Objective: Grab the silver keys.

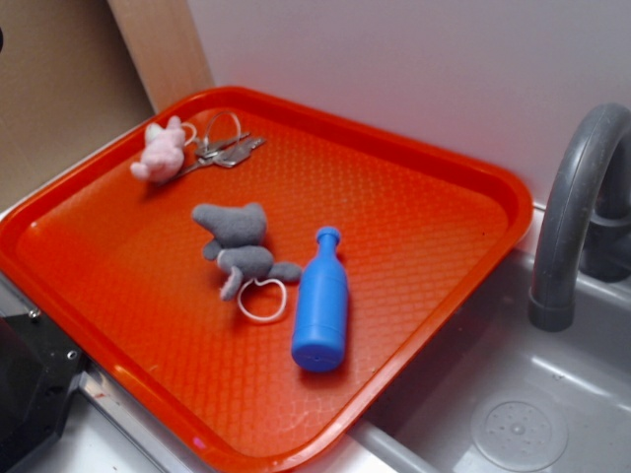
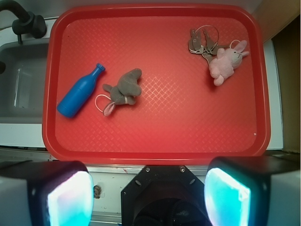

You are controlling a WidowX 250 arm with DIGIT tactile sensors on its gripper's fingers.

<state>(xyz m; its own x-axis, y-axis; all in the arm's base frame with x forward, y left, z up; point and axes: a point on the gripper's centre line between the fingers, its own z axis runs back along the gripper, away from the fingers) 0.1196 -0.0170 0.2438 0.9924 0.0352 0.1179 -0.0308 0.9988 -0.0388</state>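
Note:
The silver keys (image 1: pixel 225 150) lie flat in the far left corner of the red tray (image 1: pixel 394 207), their thin wire ring near a small pink plush (image 1: pixel 160 151). In the wrist view the keys (image 2: pixel 201 43) sit at the upper right of the tray (image 2: pixel 188 122), just left of the pink plush (image 2: pixel 225 62). My gripper (image 2: pixel 148 197) is open, high above the tray's near edge and well away from the keys. Its glowing pads (image 2: pixel 69 200) frame the bottom corners with nothing between them. The exterior view does not show the gripper.
A grey plush (image 1: pixel 240 244) with a white ring (image 1: pixel 262 301) lies mid-tray, next to a blue toy bottle (image 1: pixel 321 313) on its side. A grey sink (image 1: pixel 513 394) with a faucet (image 1: pixel 577 197) borders the tray's right side. A wall stands behind.

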